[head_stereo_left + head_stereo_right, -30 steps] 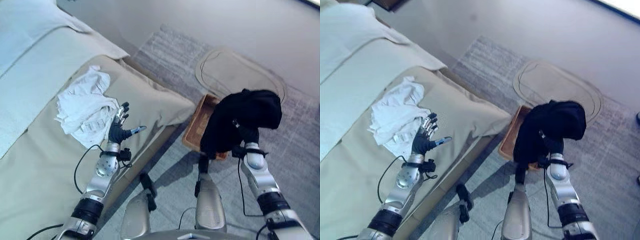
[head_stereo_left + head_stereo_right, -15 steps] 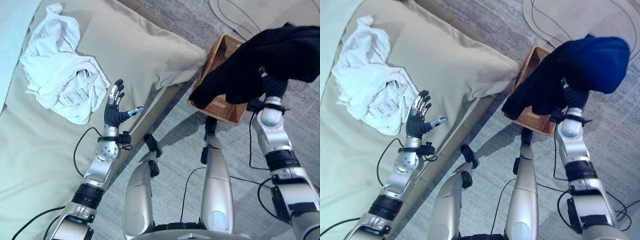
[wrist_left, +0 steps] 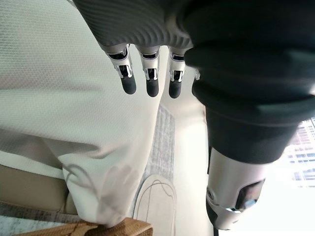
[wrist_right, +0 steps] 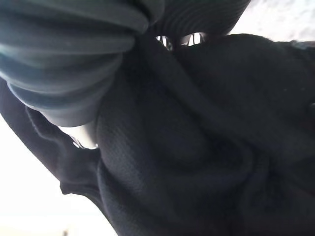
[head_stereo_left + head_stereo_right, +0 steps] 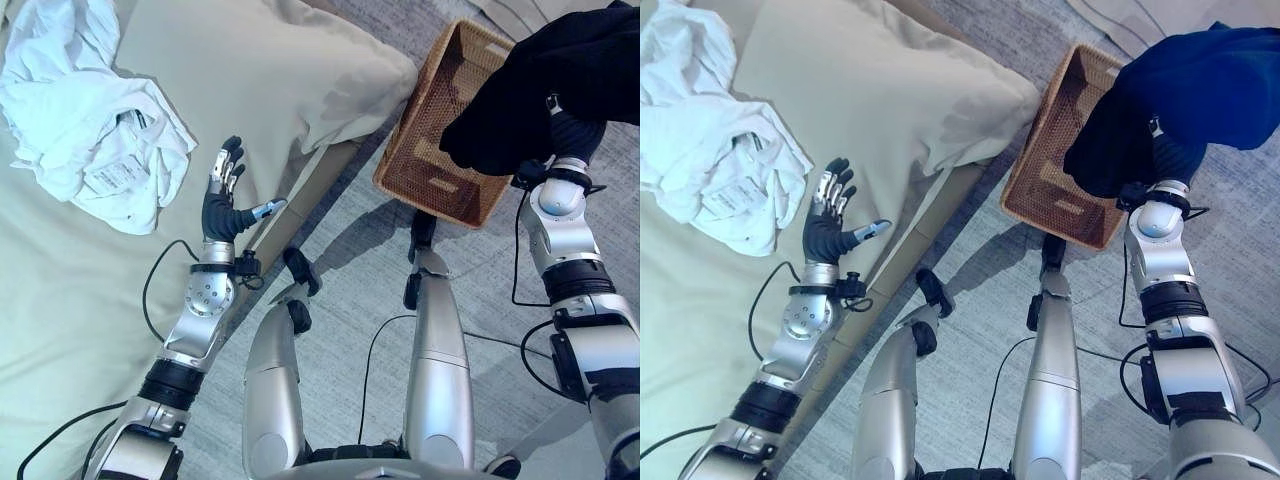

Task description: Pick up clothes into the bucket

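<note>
Left hand: the left hand (image 5: pixel 222 205) hovers well above the beige bed cover (image 5: pixel 60 300), near the bed's edge, fingers (image 3: pixel 149 78) straight and spread, thumb out to the side, holding nothing.

Right hand: the right hand (image 5: pixel 1168 160) is raised above the floor with a black garment (image 5: pixel 560 75) draped over it. The cloth hides the fingers, so whether they are curled round it cannot be told.

Black garment: it hangs in a loose bundle from the right hand. One dark fold droops down over the near right corner of the basket. Its long axis runs from that drooping fold up and away to the right.

Basket: a brown wicker basket (image 5: pixel 432 135) stands on the grey carpet (image 5: pixel 350 290) just beside the bed's corner, between the two arms. Its open mouth faces up and its long axis runs away from the robot.

Key relation: the basket lies below and to the left of the right hand, so judging from this, the garment needs to travel a little leftward and down to land inside.

White garment: a crumpled white garment (image 5: pixel 85 130) lies on the bed, beyond and to the left of the left hand, apart from its fingertips. This hand is by far the nearer one to it.
</note>
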Controlling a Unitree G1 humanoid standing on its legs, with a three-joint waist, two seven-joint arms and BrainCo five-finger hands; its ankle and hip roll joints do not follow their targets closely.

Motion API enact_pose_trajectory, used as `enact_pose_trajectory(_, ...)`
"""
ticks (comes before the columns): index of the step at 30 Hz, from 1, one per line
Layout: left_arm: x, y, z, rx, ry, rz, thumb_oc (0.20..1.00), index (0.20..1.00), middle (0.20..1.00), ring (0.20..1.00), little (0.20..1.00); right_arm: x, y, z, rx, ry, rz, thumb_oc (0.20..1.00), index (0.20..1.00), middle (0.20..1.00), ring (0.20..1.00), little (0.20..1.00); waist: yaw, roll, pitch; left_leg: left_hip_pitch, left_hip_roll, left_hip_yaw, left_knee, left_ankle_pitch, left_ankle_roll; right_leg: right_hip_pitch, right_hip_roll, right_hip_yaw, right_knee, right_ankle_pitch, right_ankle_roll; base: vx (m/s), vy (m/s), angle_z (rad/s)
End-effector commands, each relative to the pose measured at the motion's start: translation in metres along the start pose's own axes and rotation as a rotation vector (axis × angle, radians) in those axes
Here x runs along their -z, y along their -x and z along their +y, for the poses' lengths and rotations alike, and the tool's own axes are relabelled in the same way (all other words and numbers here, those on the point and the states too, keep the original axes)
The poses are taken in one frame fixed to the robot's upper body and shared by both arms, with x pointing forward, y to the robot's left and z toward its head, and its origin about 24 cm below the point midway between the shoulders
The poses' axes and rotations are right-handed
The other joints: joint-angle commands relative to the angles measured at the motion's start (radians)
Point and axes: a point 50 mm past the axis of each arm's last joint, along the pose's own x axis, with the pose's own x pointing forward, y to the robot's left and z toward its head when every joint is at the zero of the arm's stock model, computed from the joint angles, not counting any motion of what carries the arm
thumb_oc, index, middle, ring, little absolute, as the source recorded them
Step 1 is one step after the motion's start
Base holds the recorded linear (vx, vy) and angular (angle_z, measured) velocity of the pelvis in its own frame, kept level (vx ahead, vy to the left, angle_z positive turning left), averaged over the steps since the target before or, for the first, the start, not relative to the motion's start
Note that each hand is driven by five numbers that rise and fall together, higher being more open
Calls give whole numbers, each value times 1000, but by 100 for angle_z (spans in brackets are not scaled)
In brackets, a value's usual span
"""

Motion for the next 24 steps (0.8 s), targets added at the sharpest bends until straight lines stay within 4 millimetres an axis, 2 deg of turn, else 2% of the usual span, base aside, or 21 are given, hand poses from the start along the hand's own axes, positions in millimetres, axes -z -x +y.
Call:
enact_pose_trajectory(1, -18, 7, 6, -26, 54, -95, 1000, 1000, 1000, 1000, 1000, -25, -14, -7, -15, 64, -120, 200, 200, 200, 200, 200, -14, 29, -49, -54, 44, -119, 138, -117, -47, -4, -9, 74, 13, -11, 93, 0, -2, 6)
enact_pose_trajectory(8, -20, 4, 3, -14, 61, -106, 1000, 1000, 1000, 1000, 1000, -8, -23, -2, -71, 220, -5, 200, 200, 200, 200, 200, -1, 36, -47, -102, 39, -124, 176, -124, -46, -50, -8, 82, 54, -21, 83, -5, 7, 2)
enact_pose_trajectory(18, -22, 1, 3, -12, 66, -117, 1000, 1000, 1000, 1000, 1000, -12, -32, -3, -105, 355, -4, 200, 200, 200, 200, 200, 6, 36, -54, -122, 33, -131, 179, -121, -46, -67, -7, 82, 61, -25, 80, 0, 0, 0)
enact_pose_trajectory(19, -22, 0, 3, -12, 66, -117, 1000, 1000, 1000, 1000, 1000, -12, -33, -3, -106, 364, -6, 247, 247, 247, 247, 247, 8, 34, -55, -122, 32, -132, 178, -120, -46, -68, -7, 83, 60, -24, 80, 0, 0, 0)
enact_pose_trajectory(20, -22, 0, 4, -16, 64, -117, 1000, 1000, 1000, 1000, 1000, -13, -33, -3, -107, 373, -9, 514, 514, 514, 514, 514, 7, 33, -55, -123, 33, -130, 178, -119, -47, -68, -7, 83, 60, -23, 80, 0, 0, 0)
enact_pose_trajectory(21, -22, 0, 5, -18, 61, -117, 1000, 1000, 1000, 1000, 1000, -13, -34, -4, -110, 391, -7, 1000, 1000, 1000, 1000, 1000, 7, 32, -56, -123, 33, -130, 177, -118, -46, -68, -7, 82, 59, -22, 81, 0, 0, 0)
enact_pose_trajectory(24, -22, -1, 4, -19, 64, -117, 1000, 1000, 1000, 1000, 1000, -13, -37, -8, -93, 426, 12, 1000, 1000, 1000, 1000, 1000, 9, 31, -57, -122, 31, -129, 169, -115, -46, -65, -8, 79, 51, -19, 81, 0, 0, 0)
